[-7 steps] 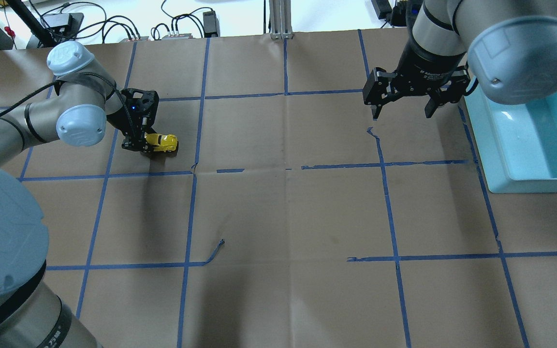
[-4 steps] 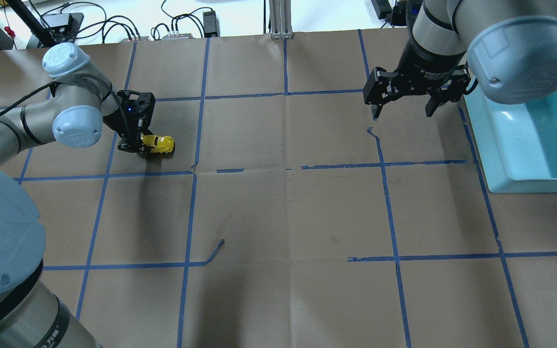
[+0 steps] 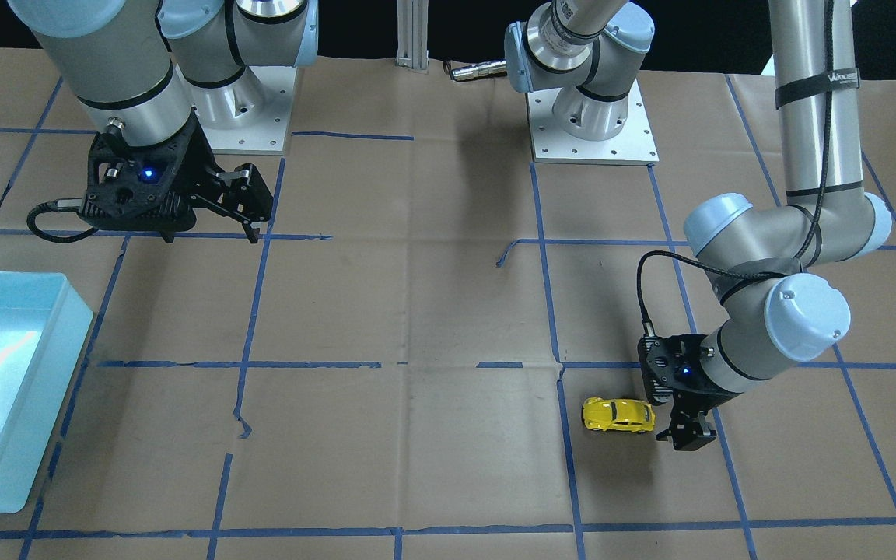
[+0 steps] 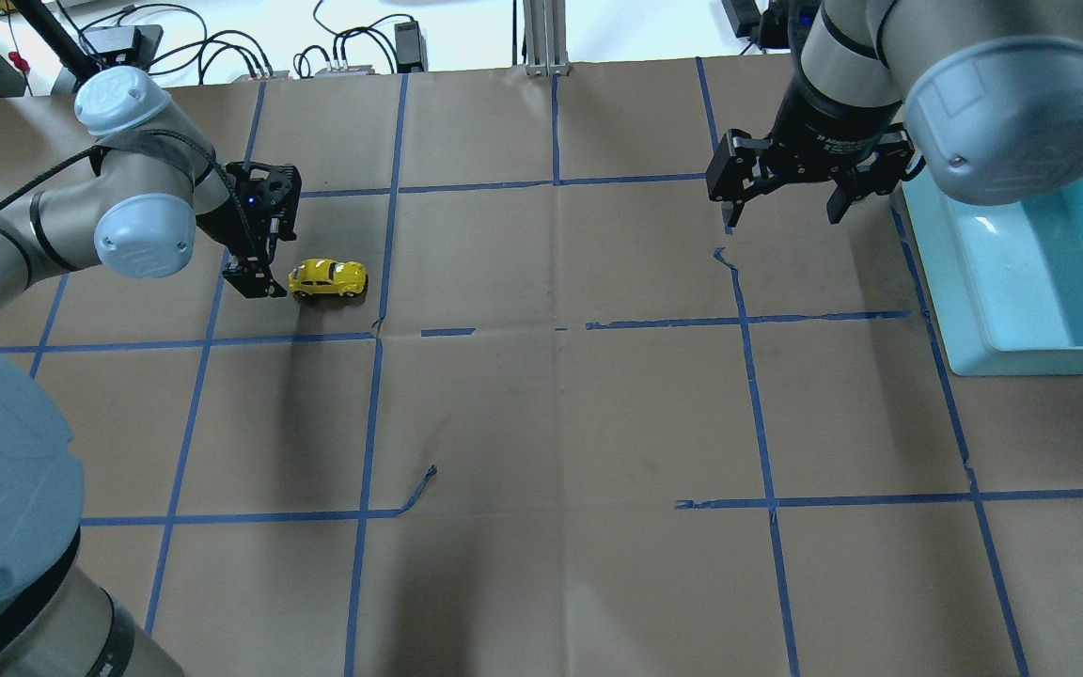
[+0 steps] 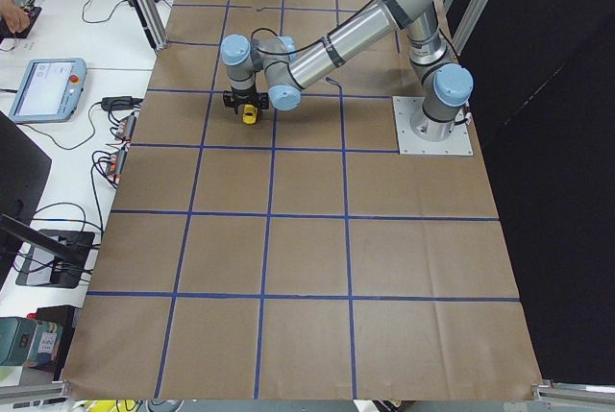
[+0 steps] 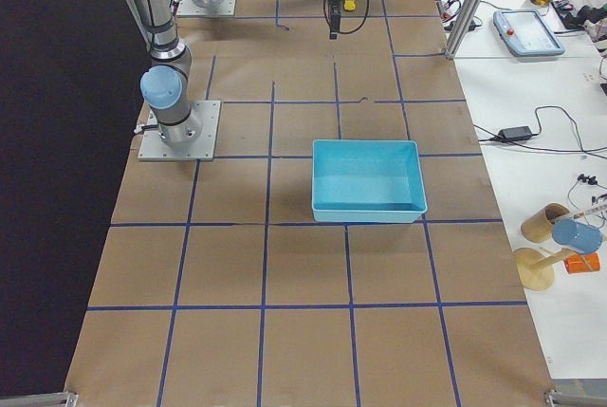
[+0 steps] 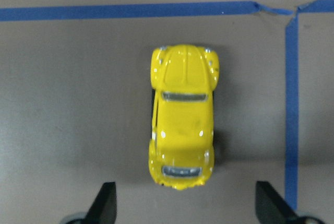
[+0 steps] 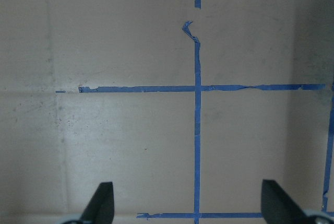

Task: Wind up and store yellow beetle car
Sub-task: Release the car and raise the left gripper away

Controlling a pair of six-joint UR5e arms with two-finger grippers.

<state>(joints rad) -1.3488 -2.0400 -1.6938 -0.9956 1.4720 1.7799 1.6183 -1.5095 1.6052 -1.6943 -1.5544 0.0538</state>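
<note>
The yellow beetle car (image 4: 327, 278) stands on its wheels on the brown paper at the left of the table, free of any grip. It also shows in the front view (image 3: 619, 415) and in the left wrist view (image 7: 182, 117). My left gripper (image 4: 259, 282) is open and low over the table, just left of the car's tail; in the wrist view its fingertips (image 7: 107, 203) stand wide apart behind the car. My right gripper (image 4: 779, 224) is open and empty, hovering over the far right of the table, and its wrist view shows only paper and tape.
A light blue bin (image 4: 974, 348) stands at the right edge of the table, beside my right gripper; it also shows in the front view (image 3: 67, 311). Blue tape lines (image 4: 372, 329) form a grid on the paper. Cables and boxes lie beyond the far edge.
My left gripper has opened and let go of the car. The car has rolled a little to the right, away from the fingers. The right arm has hardly moved.
</note>
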